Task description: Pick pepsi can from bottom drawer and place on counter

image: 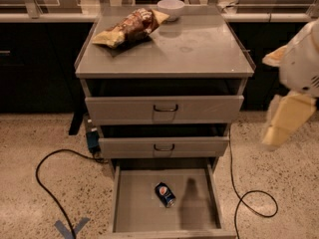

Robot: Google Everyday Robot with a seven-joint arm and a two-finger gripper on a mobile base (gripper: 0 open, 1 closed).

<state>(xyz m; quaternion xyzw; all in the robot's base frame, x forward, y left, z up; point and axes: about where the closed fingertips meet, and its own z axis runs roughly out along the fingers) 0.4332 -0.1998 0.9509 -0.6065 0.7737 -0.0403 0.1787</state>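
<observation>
The pepsi can (165,194) lies on its side near the middle of the bottom drawer (134,210), which is pulled fully out at the lower centre of the frame — laid open for a reach from above. The gripper (284,123) hangs at the right edge, well apart from the can. The counter (199,49) up top holds a chip bag (128,28) and a white bowl (171,8) — its right half would suit the can.

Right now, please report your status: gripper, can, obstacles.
Gripper at right of cabinet, holding nothing. Pepsi can lying in open bottom drawer. Counter: chip bag, white bowl at back.
</observation>
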